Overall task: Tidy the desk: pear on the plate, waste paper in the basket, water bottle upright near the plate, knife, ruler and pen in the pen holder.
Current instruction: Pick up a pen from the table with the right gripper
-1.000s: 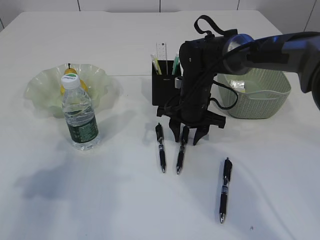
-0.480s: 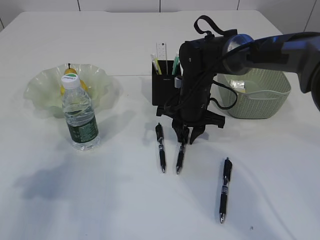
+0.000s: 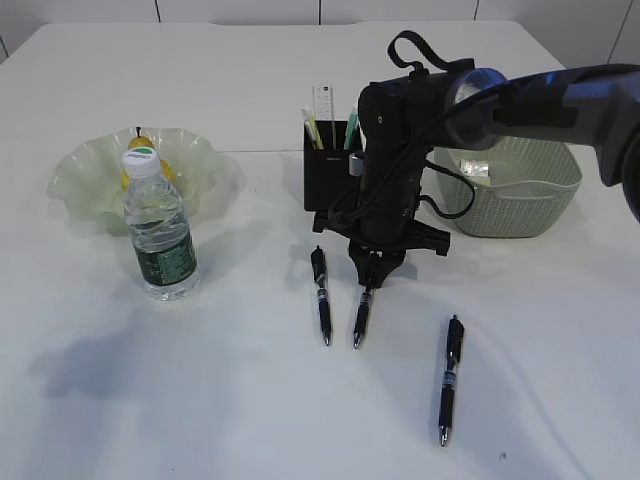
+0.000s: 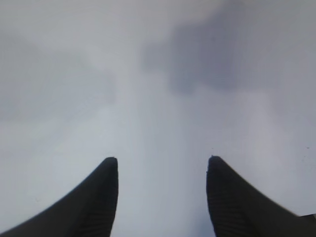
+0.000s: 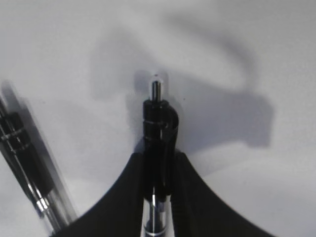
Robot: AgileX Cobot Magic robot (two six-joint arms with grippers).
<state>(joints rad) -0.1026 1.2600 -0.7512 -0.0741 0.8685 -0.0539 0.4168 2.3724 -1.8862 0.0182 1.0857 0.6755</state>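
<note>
The pen step is in hand: the right gripper [image 3: 372, 268], its jaws clamped on the middle pen [image 5: 157, 143] lying on the desk [image 3: 200, 400], must next lift it toward the pen holder [image 3: 330, 170] at eleven o'clock, while the left gripper [image 4: 162, 170] hangs with fingers apart over bare tabletop.

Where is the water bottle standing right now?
In the exterior view, the water bottle stands upright on the left of the desk, just in front of the plate that holds the pear.
</note>
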